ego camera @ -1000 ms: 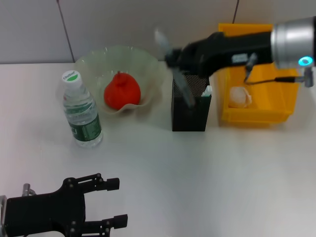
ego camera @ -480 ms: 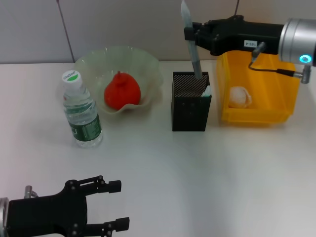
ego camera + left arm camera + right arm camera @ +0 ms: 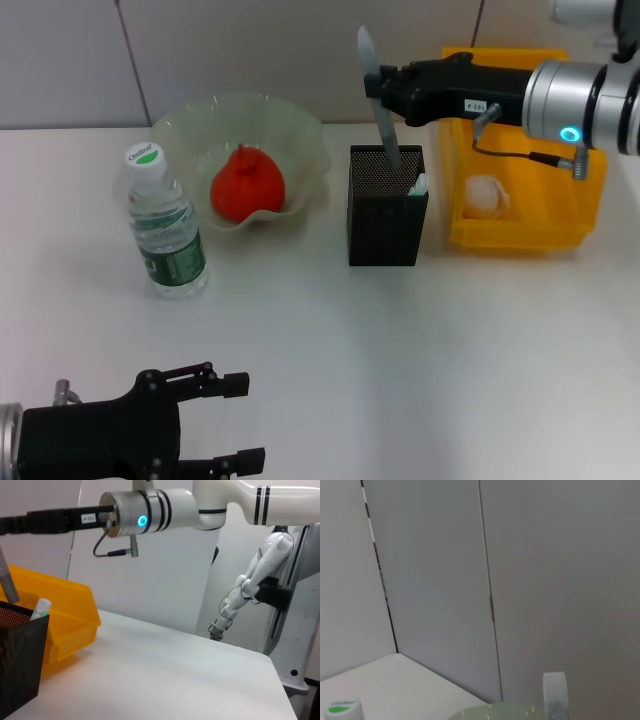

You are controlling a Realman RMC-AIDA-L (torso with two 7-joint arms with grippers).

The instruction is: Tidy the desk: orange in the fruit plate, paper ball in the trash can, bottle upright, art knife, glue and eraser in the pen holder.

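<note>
My right gripper (image 3: pixel 384 97) is shut on the grey art knife (image 3: pixel 378 115), holding it nearly upright with its lower end just above the black mesh pen holder (image 3: pixel 387 215). The knife top (image 3: pixel 555 692) shows in the right wrist view. A white glue stick (image 3: pixel 418 184) stands in the holder's right corner. The orange (image 3: pixel 247 184) lies in the pale green fruit plate (image 3: pixel 300 130). The bottle (image 3: pixel 165 225) stands upright to the plate's left. The paper ball (image 3: pixel 484 196) rests in the yellow trash can (image 3: pixel 560 215). My left gripper (image 3: pixel 235 420) is parked open at the near left edge. The eraser is hidden.
In the left wrist view the pen holder (image 3: pixel 17 655) and the yellow bin (image 3: pixel 65 625) stand side by side, with the right arm (image 3: pixel 145 517) above them. White table (image 3: pixel 420 360) spreads in front of the holder. A grey wall closes off the back.
The right gripper swung the art knife from tilted to nearly upright and brought its lower end over the pen holder. The left gripper drifted slightly toward the near edge.
</note>
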